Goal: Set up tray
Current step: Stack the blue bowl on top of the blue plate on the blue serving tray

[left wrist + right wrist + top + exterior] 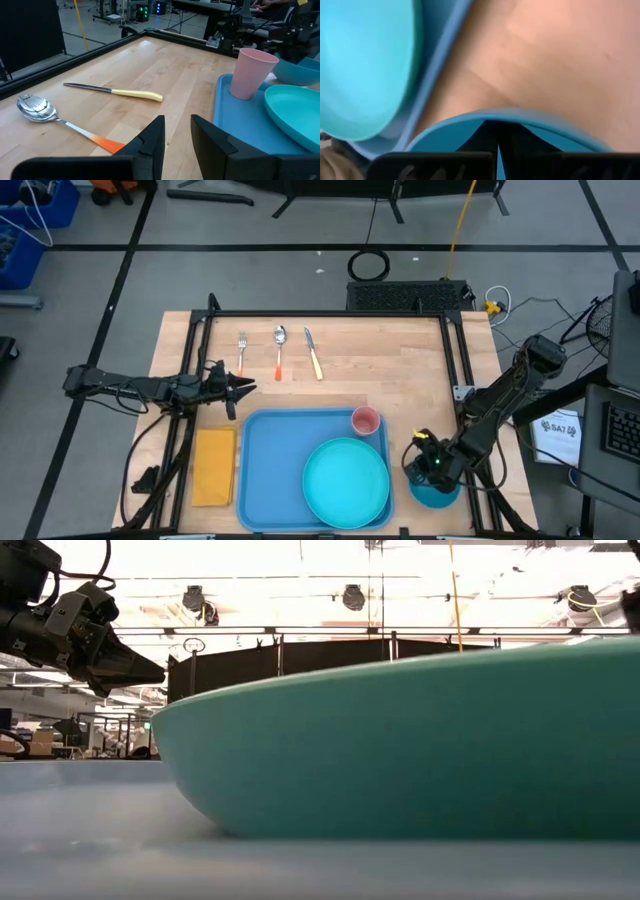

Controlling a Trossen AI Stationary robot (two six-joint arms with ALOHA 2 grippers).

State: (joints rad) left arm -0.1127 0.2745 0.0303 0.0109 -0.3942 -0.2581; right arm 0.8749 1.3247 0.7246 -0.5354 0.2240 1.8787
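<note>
The light-blue tray (270, 460) lies flat at the table's near edge. A round teal plate (347, 482) and an upright pink cup (366, 421) stand on it. A blue bowl (438, 496) is just right of the tray, with my right gripper (422, 456) above its rim, shut on it. My left gripper (248, 388) hovers open over bare wood beyond the tray's far left corner, pointing toward the table's right. In the left wrist view my left gripper (177, 120) faces the cup (252, 72) and the tray (235, 125). My right gripper comes down on the blue bowl from above, at the far side of its rim (520, 117). The fingers (475, 145) almost meet, with only a thin blue sliver between them. They hide the exact place of contact. I cannot tell whether the bowl is lifted.
A fork (242, 352), an orange-handled spoon (280, 350) and a yellow-handled knife (313, 353) lie side by side at the far side of the table. A yellow-orange napkin (214, 466) lies left of the tray. A black frame runs along the table's edges.
</note>
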